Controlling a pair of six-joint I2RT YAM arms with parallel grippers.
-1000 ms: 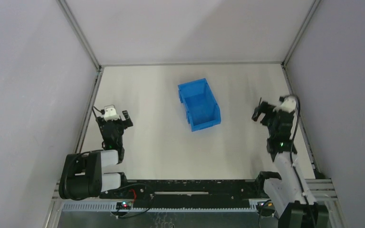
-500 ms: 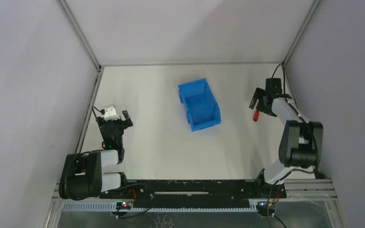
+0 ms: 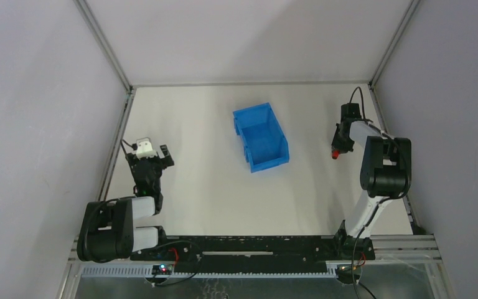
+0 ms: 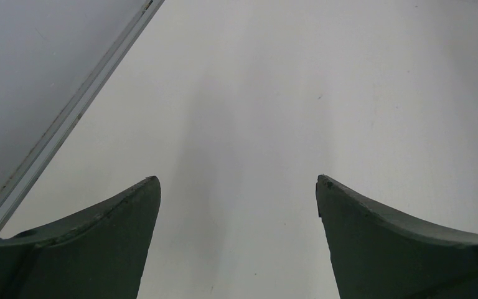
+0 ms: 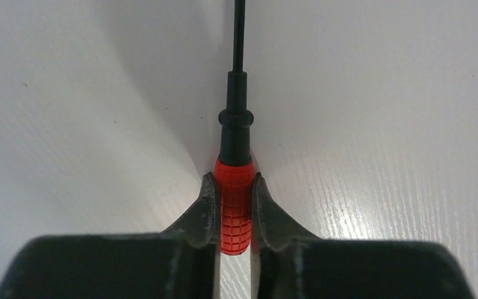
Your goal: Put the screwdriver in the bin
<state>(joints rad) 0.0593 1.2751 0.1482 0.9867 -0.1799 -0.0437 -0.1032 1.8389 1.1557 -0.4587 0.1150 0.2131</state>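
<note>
Plainly red-handled, black-shafted screwdriver (image 5: pixel 234 149)

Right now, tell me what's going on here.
The right gripper is shut on the screwdriver, by its red handle, down at the table, to the right of the blue bin. The screwdriver is not yet in the bin. The left gripper hangs open near the left edge, holding nothing.

The screwdriver (image 5: pixel 234 212) is seen with a red, grid-patterned handle and a black shaft; the bin (image 3: pixel 269 163) is coloured bright blue, and the surface (image 3: pixel 193 156) is white.
</note>
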